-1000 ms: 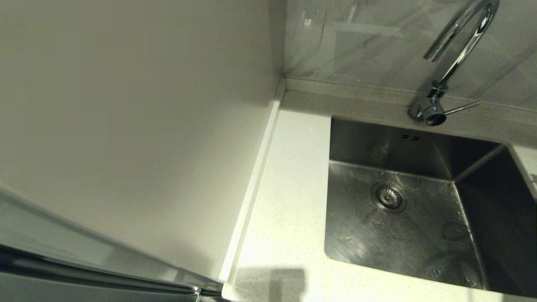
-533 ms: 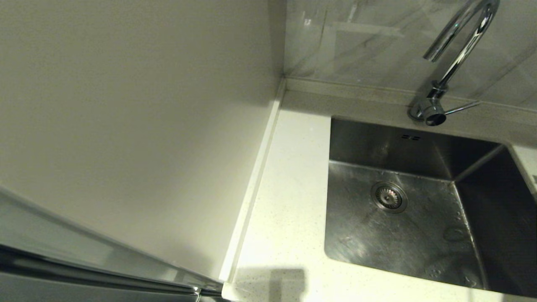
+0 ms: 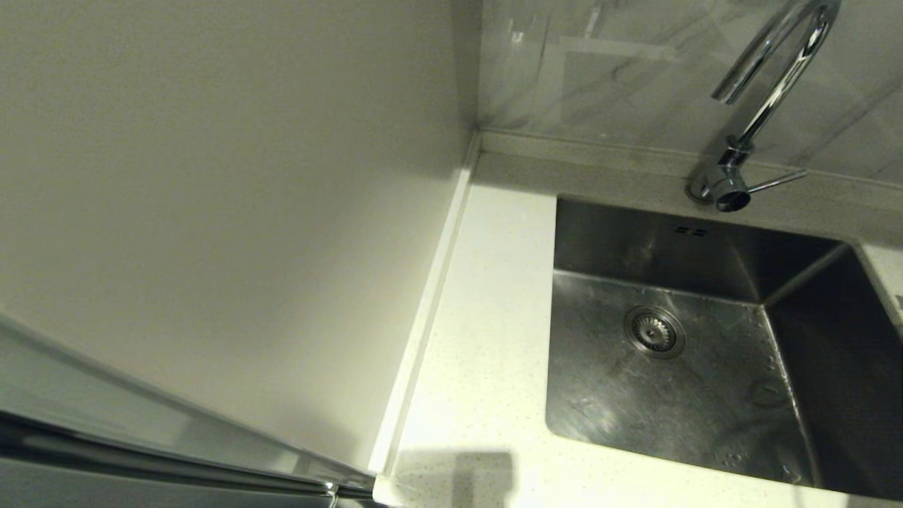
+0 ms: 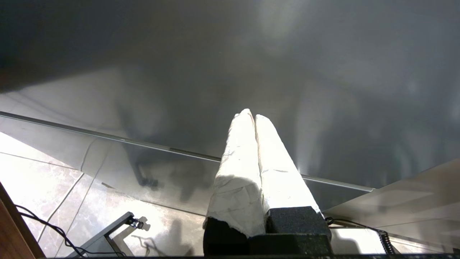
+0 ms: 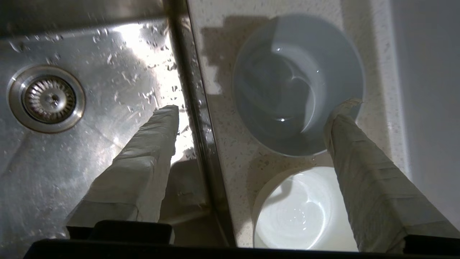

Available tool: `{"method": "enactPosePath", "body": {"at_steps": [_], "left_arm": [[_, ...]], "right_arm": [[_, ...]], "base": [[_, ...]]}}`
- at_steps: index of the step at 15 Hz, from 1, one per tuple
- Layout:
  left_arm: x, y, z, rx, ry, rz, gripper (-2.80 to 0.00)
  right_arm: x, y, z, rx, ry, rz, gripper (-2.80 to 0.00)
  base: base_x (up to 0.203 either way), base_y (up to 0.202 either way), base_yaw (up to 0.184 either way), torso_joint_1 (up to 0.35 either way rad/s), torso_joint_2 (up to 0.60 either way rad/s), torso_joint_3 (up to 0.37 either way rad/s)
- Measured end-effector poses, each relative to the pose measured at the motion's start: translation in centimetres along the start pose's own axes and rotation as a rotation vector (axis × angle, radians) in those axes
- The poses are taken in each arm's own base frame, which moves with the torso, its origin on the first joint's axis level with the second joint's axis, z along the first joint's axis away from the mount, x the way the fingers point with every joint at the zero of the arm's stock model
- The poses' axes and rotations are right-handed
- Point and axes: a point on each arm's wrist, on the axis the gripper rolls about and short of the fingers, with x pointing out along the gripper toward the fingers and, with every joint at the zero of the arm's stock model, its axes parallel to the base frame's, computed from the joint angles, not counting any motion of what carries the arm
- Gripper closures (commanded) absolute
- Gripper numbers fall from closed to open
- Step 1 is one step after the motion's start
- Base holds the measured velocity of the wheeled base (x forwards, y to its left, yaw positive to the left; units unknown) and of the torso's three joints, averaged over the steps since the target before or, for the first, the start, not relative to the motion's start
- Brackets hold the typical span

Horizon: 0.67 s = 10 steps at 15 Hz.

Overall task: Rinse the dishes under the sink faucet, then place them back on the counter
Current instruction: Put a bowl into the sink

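Observation:
The head view shows the chrome faucet [image 3: 769, 92] with its lever [image 3: 776, 182] above the steel sink [image 3: 705, 247], and the white counter [image 3: 487, 339]. No bowl or gripper appears there. In the right wrist view two bowls stand on the counter [image 5: 230, 144] beside the sink [image 5: 107, 72]: a shaded one [image 5: 298, 82] and a brightly lit white one [image 5: 302, 212]. My right gripper [image 5: 257, 108] hangs open above them and holds nothing. One finger [image 5: 143, 154] is over the basin and the other [image 5: 359, 162] overlaps the shaded bowl's rim. The pale pink bowl is out of view. My left gripper [image 4: 251, 115] is shut and empty.
The drain strainer [image 3: 654, 331] sits in the wet basin floor, also seen as the strainer [image 5: 46, 99] from the right wrist. A plain wall [image 3: 211, 176] rises left of the counter and grey tiles [image 3: 635, 70] stand behind the faucet. The left wrist faces a cabinet front and tiled floor [image 4: 54, 187].

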Motion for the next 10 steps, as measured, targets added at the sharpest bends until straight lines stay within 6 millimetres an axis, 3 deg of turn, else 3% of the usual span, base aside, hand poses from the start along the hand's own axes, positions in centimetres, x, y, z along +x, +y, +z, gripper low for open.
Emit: {"method": "enactPosePath", "body": {"at_steps": [5,10], "left_arm": [[0.0,0.0,0.0,0.0,0.0,0.0,0.0],[0.0,0.0,0.0,0.0,0.0,0.0,0.0]], "right_arm": [[3.0,-0.7,-0.9,0.002,0.067,0.018,-2.8],[5.4,-0.1,-1.5,-0.003,0.117,0.054,-2.8]], "base": [[0.0,0.0,0.0,0.0,0.0,0.0],[0.0,0.0,0.0,0.0,0.0,0.0]]}}
